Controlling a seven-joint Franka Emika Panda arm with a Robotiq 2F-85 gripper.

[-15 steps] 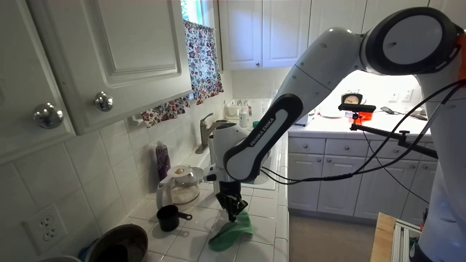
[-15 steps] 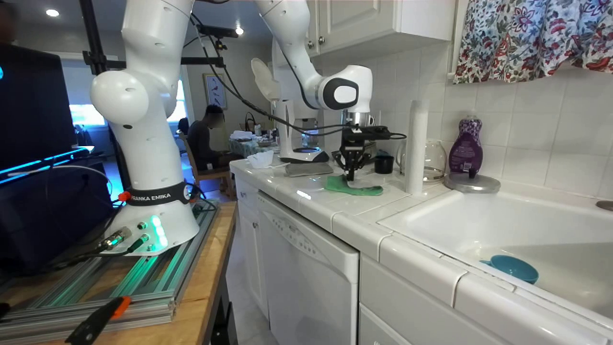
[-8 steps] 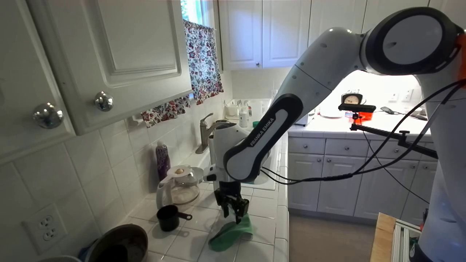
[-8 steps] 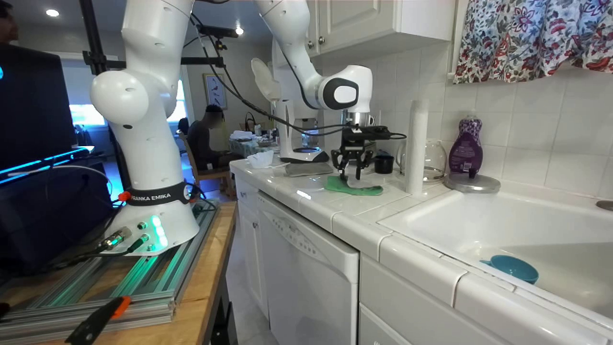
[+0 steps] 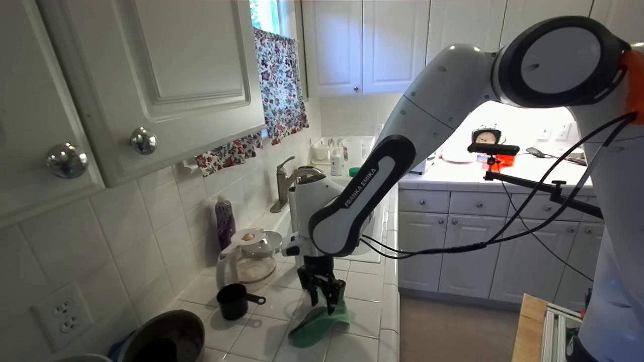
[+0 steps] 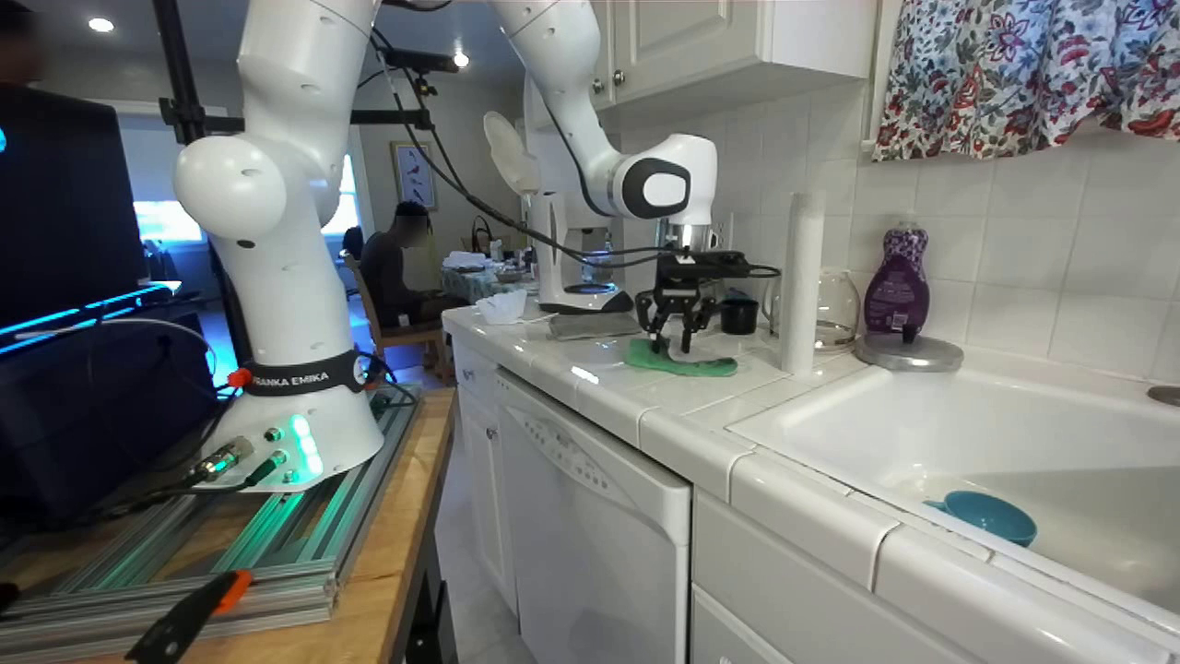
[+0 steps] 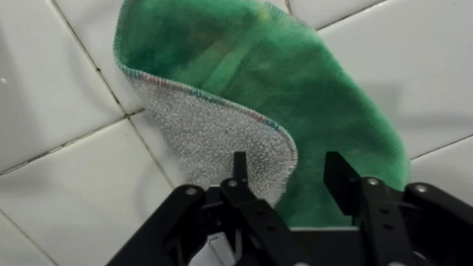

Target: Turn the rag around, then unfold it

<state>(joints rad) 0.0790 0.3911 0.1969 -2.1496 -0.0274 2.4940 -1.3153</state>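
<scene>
The claw (image 7: 286, 166) stands about half spread, its black fingers (image 7: 340, 181) parted and pointing down, with nothing gripped between them. Directly below is the rag (image 7: 306, 85), lying on the white tiled counter (image 7: 74, 173). Whether either fingertip touches the cloth is hard to judge.

As it lies, the rag is longer than it is wide. In the wrist view its long axis slants from upper left to lower right, the lower end partly hidden behind the claw. Most of what shows is green; along the lower left a greyish-white flap (image 7: 214, 136) faces up, its stitched hem running roughly with that slant and its rounded corner pointing right, over the green. In an exterior view the rag (image 5: 312, 329) runs from upper right to lower left, a rounded green end pointing lower left. In an exterior view the rag (image 6: 701, 368) looks low and flat, its length running left to right, the right end slightly lower.

Farther out, a small black mug (image 5: 233, 301) stands upright, its handle toward the claw. Behind it are a glass carafe (image 5: 254, 269) and, near the tiled wall, a purple bottle (image 5: 224, 221). A teal cup (image 6: 991, 518) lies in the sink (image 6: 1042, 433).
</scene>
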